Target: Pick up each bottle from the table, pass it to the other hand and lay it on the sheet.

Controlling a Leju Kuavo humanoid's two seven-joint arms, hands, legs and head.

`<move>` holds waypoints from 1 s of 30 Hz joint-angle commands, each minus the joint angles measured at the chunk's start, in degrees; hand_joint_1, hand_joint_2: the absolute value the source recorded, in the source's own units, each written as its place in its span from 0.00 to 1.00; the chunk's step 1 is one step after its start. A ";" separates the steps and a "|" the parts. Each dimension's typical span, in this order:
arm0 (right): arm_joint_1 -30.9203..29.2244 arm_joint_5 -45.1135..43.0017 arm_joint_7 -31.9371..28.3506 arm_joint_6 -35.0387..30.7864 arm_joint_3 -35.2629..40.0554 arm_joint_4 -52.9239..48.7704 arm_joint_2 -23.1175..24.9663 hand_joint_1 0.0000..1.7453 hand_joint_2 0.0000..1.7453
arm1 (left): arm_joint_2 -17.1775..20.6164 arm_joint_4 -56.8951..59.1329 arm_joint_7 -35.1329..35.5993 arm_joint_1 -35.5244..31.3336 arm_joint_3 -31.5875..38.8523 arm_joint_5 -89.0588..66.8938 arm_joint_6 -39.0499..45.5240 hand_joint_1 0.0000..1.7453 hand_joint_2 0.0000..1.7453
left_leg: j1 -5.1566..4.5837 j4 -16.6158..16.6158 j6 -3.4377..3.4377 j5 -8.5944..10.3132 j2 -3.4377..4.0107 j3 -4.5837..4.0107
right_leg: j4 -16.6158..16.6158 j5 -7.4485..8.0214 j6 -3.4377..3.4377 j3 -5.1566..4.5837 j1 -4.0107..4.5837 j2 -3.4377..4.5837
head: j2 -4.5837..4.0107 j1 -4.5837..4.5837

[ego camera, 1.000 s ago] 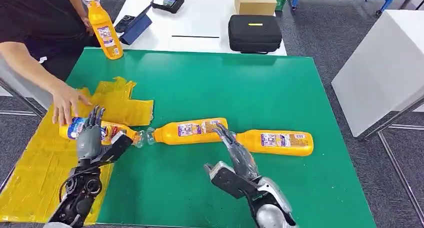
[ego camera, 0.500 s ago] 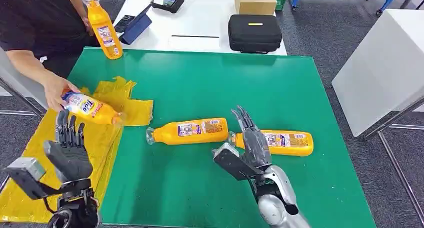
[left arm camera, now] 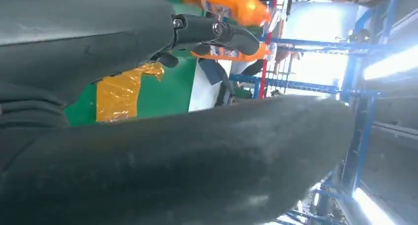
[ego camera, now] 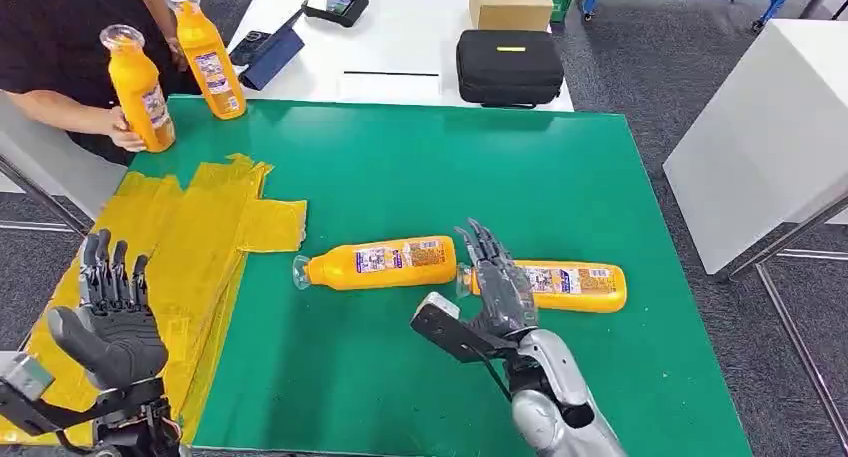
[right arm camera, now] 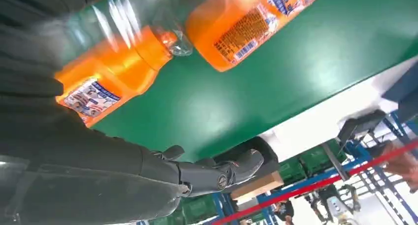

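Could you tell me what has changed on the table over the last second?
The left hand let go of the bottle on the yellow sheet and drew back, open. A person lifted that bottle and stood it at the table's far edge. The right hand rose slightly. Both lying bottles stayed put.

Bright even overhead light; wrist views blurry, glare from ceiling lights.

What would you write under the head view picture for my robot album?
Right hand hovers over two orange bottles lying on the green table, left hand open above the yellow sheet.
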 commanded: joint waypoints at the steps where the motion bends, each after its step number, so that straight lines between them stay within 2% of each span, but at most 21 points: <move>1: -8.67 2.11 1.26 2.70 4.63 11.26 3.63 0.00 1.00 | 1.74 2.98 -0.02 -3.58 -1.28 0.06 1.50 0.00 0.00 | -0.02 -0.06 -0.07 -0.07 0.10 0.25 | 0.00 -0.04 -0.08 0.16 -0.03 0.20 | 0.00 0.00; 7: -8.59 2.24 1.22 2.91 4.55 11.42 3.37 0.00 1.00 | 1.77 2.85 -0.11 -3.40 -1.36 -0.23 1.75 0.00 0.00 | -0.04 -0.09 -0.04 -0.07 0.00 0.31 | -0.02 -0.09 -0.06 0.23 -0.06 0.07 | 0.00 0.00; 9: -10.18 2.58 1.52 3.39 4.63 12.76 4.09 0.00 1.00 | 1.35 3.06 -0.57 -4.28 -1.83 -2.70 3.90 0.00 0.00 | -0.02 -0.04 -0.02 -0.02 0.01 0.13 | -0.01 -0.02 -0.04 0.09 -0.03 0.04 | 0.00 0.00; 18: -18.29 4.85 2.85 4.96 5.30 27.44 6.78 0.00 1.00 | 0.18 5.58 0.69 -9.76 -4.86 -2.12 4.20 0.00 0.00 | -0.05 -0.07 -0.02 0.01 -0.09 0.29 | 0.00 -0.05 -0.07 0.23 -0.07 0.00 | 0.00 0.00; 26: -28.32 5.68 3.61 6.75 2.82 41.10 9.32 0.00 1.00 | 0.21 6.82 0.30 -11.69 -5.74 -0.93 4.56 0.00 0.00 | -0.05 -0.02 -0.01 0.05 0.01 0.19 | 0.05 0.01 -0.02 0.14 -0.06 0.07 | 0.00 0.00; 30: -29.93 5.26 3.57 7.24 2.28 43.58 9.80 0.00 1.00 | 0.27 7.14 0.29 -12.26 -5.86 -0.49 4.60 0.00 0.00 | -0.08 -0.02 -0.03 0.02 -0.03 0.28 | 0.09 -0.04 -0.04 0.20 -0.09 0.06 | 0.00 0.00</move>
